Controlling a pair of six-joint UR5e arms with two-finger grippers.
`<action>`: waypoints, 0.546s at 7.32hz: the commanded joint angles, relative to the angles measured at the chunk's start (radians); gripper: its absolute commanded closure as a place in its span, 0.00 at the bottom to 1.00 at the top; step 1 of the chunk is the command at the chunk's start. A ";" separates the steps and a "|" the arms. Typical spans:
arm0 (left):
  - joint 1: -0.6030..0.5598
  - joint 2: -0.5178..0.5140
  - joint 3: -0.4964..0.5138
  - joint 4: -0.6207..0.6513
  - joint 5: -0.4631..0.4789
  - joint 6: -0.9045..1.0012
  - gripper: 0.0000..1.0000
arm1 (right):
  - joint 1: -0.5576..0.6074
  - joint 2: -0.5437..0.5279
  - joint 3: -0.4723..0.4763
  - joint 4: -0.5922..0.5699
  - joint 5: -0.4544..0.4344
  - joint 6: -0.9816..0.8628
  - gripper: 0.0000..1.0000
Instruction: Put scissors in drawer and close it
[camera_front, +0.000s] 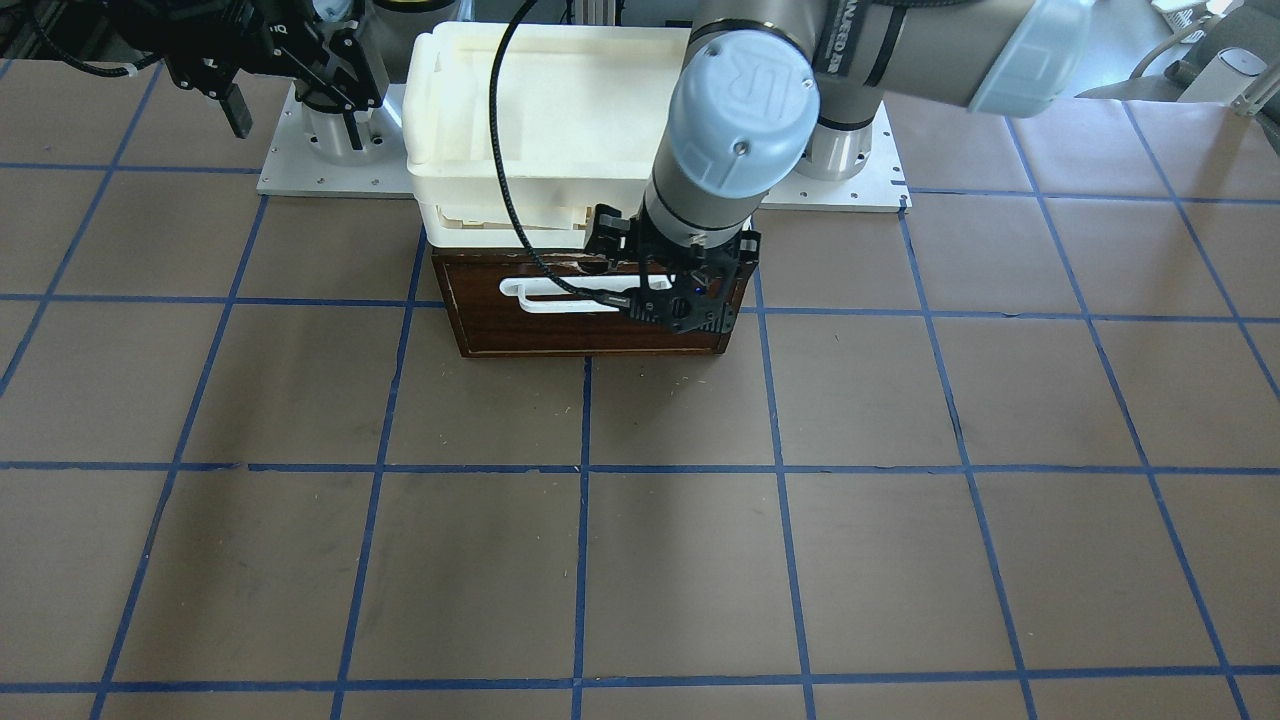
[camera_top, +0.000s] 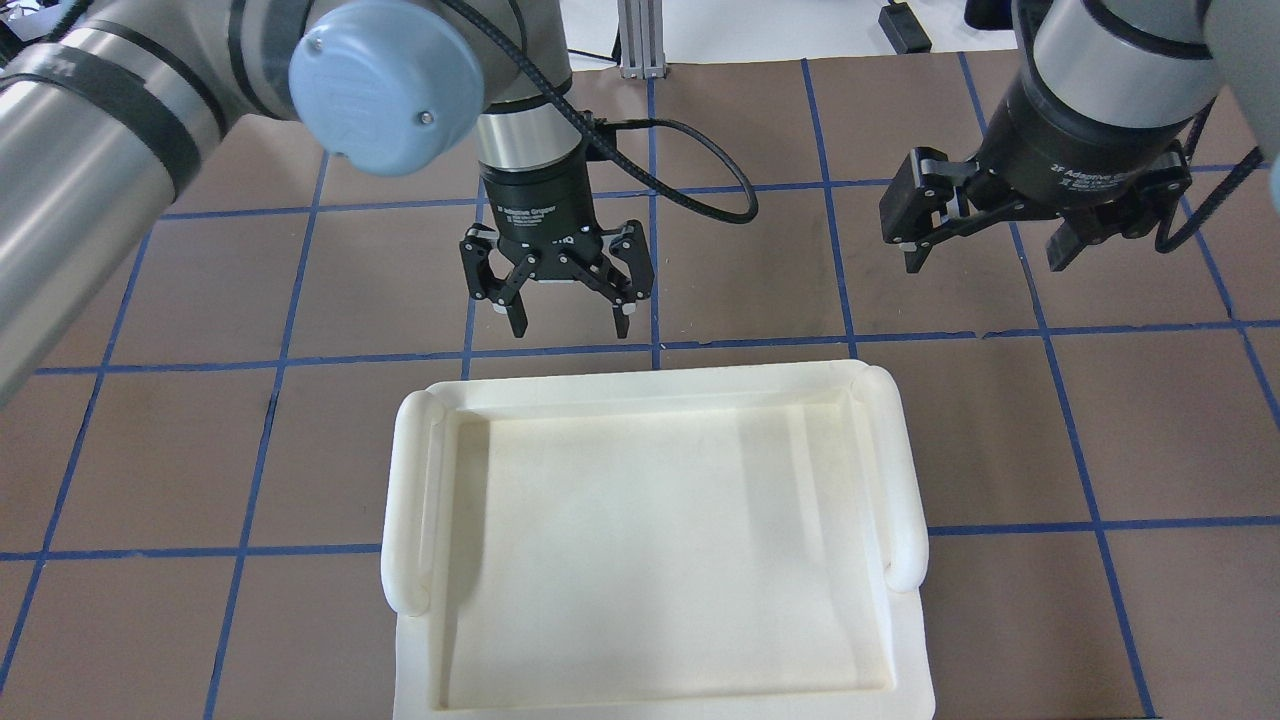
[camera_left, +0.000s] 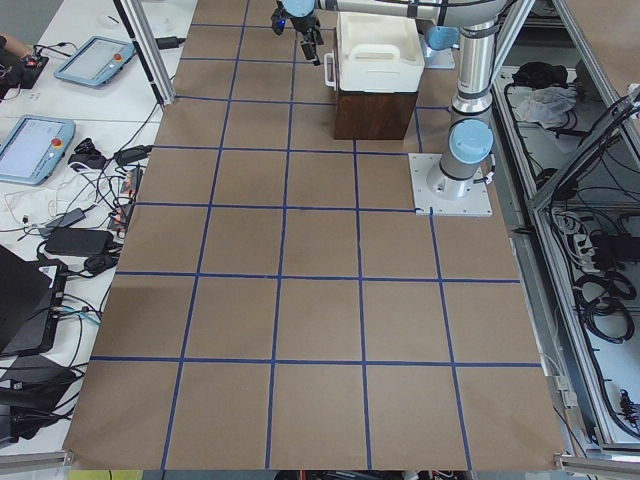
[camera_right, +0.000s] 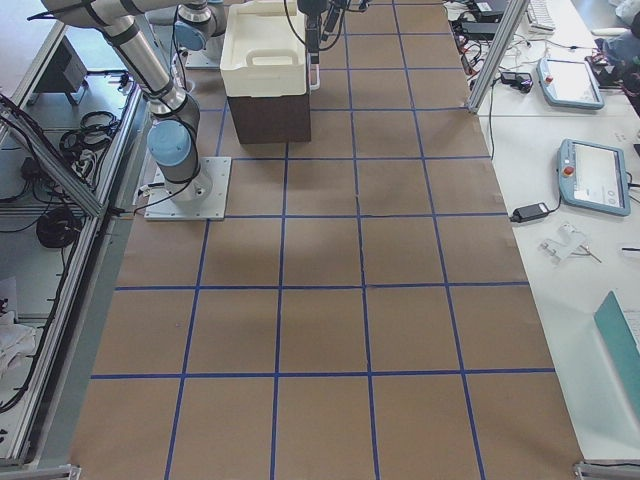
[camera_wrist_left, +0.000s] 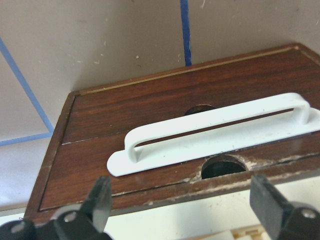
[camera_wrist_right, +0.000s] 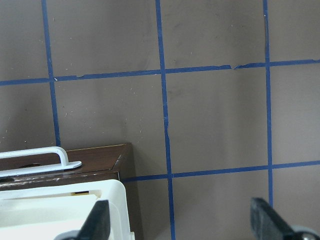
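Note:
The drawer's dark brown front (camera_front: 560, 335) with its long white bar handle (camera_front: 560, 297) sits flush under the white tray (camera_front: 440, 100); no plywood inside shows. The scissors are out of view in every frame. My left gripper (camera_top: 568, 325) is open and empty, hanging just in front of and above the drawer front (camera_wrist_left: 165, 105). Its fingers (camera_wrist_left: 100, 197) stand apart above the handle (camera_wrist_left: 215, 127) without touching it. My right gripper (camera_top: 985, 260) is open and empty, raised over the table off the drawer's side (camera_wrist_right: 100, 157).
The white plastic tray (camera_top: 420, 480) rests on top of the drawer cabinet and shows nothing in it. Brown table paper with a blue tape grid (camera_front: 580, 470) spreads in front. The arm base plates (camera_front: 300, 180) flank the cabinet.

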 joint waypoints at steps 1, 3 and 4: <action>0.092 0.116 -0.018 0.032 0.139 0.011 0.00 | 0.000 0.000 0.000 -0.001 0.000 0.002 0.00; 0.183 0.221 -0.110 0.038 0.144 0.135 0.00 | 0.005 0.008 0.000 -0.066 0.003 0.000 0.00; 0.192 0.245 -0.145 0.102 0.150 0.136 0.00 | 0.006 0.011 0.000 -0.068 0.024 0.000 0.00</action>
